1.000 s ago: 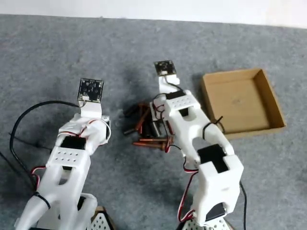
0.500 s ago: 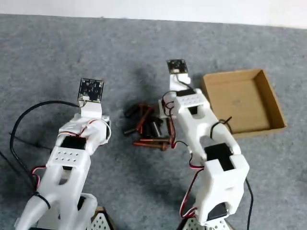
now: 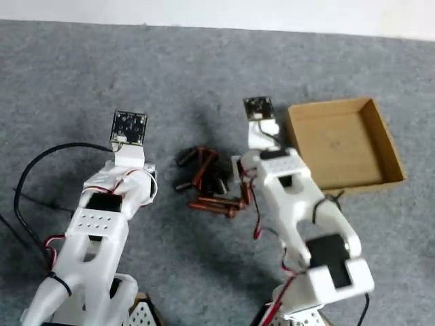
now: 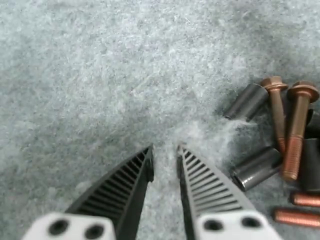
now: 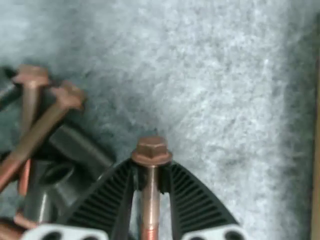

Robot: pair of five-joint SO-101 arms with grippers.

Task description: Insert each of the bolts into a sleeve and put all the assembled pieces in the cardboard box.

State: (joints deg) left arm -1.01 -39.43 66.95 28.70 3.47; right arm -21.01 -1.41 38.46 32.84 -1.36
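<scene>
The grey, felt-like desk point(image 3: 61, 75) carries everything. On it the left arm point(image 3: 102, 217) and the right arm point(image 3: 299, 204) stand side by side, both white, each with a small camera board at the wrist. The cardboard box point(image 3: 340, 146) lies flat on the desk just beside the right arm's wrist, on the side away from the left arm, and its brown floor is open to the high view.

Between the two arms lies a heap point(image 3: 207, 180) of copper-coloured bolts and dark sleeves (some lying across others).

The left gripper point(image 4: 165, 152) hangs over bare desk near the heap. Its ribbed jaws are a narrow gap apart with nothing between them. Nearest to it are two sleeves point(image 4: 246, 101), and beside those lie two bolts point(image 4: 297, 127) with their hex heads close together.

The right gripper point(image 5: 150, 175) is clamped on one bolt point(image 5: 151, 157), with the shank running between the jaws and the hex head just past the tips. It is right beside the heap. Whether the head touches the desk I cannot tell.
</scene>
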